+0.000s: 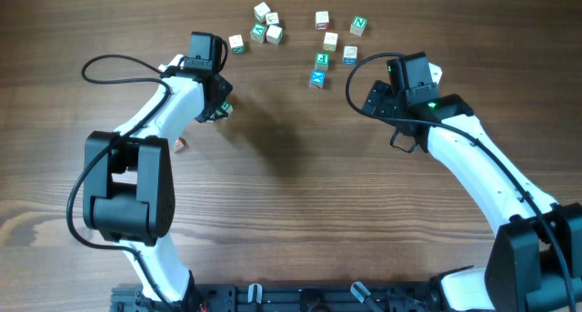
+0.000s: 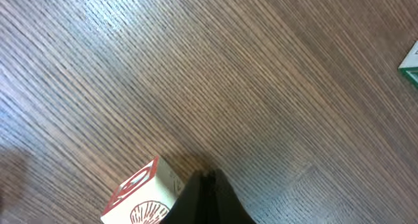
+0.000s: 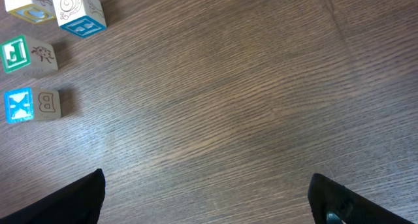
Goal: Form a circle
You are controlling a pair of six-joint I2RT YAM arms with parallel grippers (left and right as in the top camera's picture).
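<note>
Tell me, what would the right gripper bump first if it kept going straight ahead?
Probably just the bare wooden table. Nothing lies ahead of the right gripper, jaws open; the blue X cube and green cube sit off to one side. Depth is hard to judge.

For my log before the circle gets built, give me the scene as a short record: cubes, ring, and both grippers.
cubes: scattered in two loose groups on the far side of the table
ring: none formed yet
red cube: beside the left gripper's tips
left gripper: shut, nothing between its fingers
right gripper: open, empty, over bare wood
X cube: nearest the right gripper, untouched
</note>
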